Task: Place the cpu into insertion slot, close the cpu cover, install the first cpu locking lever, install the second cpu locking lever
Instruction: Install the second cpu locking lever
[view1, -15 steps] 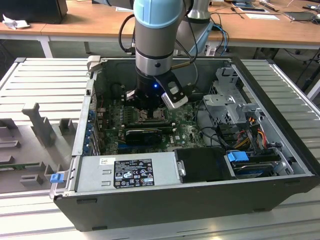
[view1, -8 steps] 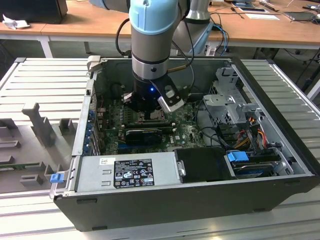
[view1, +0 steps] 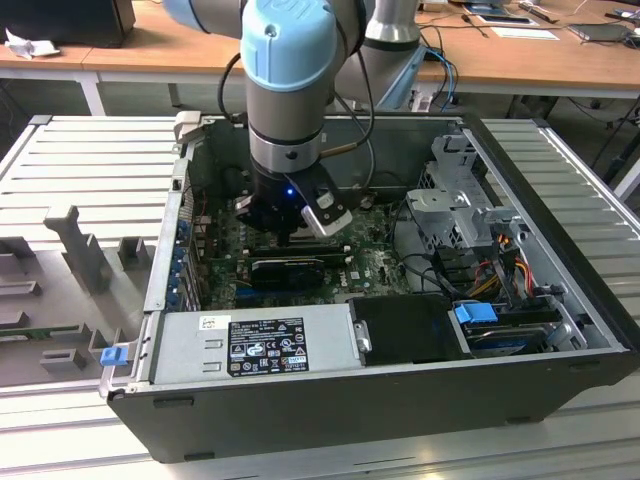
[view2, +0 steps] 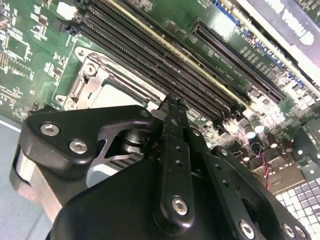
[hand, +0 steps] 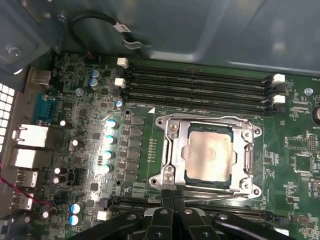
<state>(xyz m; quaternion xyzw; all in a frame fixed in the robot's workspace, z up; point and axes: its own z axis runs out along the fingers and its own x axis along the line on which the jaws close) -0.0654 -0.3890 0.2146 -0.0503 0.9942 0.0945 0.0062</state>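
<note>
The pale silvery cpu (hand: 207, 152) lies flat in the insertion slot (hand: 210, 179), whose dark rim shows around it. The silvery cpu cover (hand: 175, 150) lies folded down over the chip, which shows through its square window. One wire locking lever (hand: 210, 119) runs along the socket side that faces the memory slots. My gripper (hand: 173, 196) hovers at the opposite side of the socket, fingers pressed together with nothing between them. In the second wrist view the fingertips (view2: 170, 102) sit just beside the socket's corner (view2: 90, 75). In the exterior view my gripper (view1: 290, 238) hangs low over the motherboard inside the case.
Long black memory slots (hand: 200, 85) lie beyond the socket. A row of capacitors (hand: 109, 145) and the rear ports (hand: 30, 145) flank it. The power supply (view1: 260, 340), a drive cage (view1: 460, 200) and cables (view1: 500, 250) crowd the open case.
</note>
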